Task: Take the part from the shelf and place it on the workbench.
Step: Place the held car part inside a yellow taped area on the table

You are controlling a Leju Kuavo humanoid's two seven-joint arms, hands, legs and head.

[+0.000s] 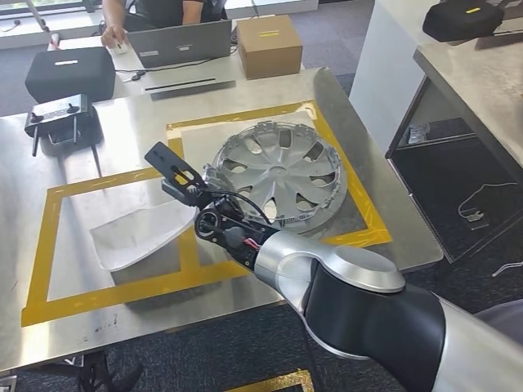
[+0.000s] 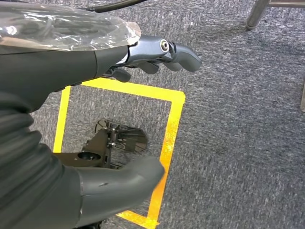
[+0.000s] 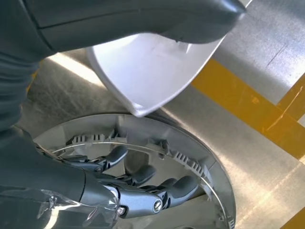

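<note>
Hubcap, silver and round with spoke-shaped openings, lies flat on a metal surface, inside the right-hand box of a frame of yellow tape. Its far-right rim sits close to the tape line that runs along the surface's right edge, beyond which the surface drops off to dark floor. On its near-left rim rests the right robot hand; the right wrist view shows the dark fingers curled over the toothed inner edge of the rim, without grasping the hubcap.

Just left of the hubcap, a white curved plastic panel lies in the left-hand taped box, its pointed end near the hand. Bare metal stretches across the rest of that box.

Toward the far edge of the surface stand a black case, a laptop and a cardboard box, with a person seated behind them.

The left robot hand hangs over grey carpet marked with a yellow tape square, fingers gently bent and apart, released and holding nothing.
</note>
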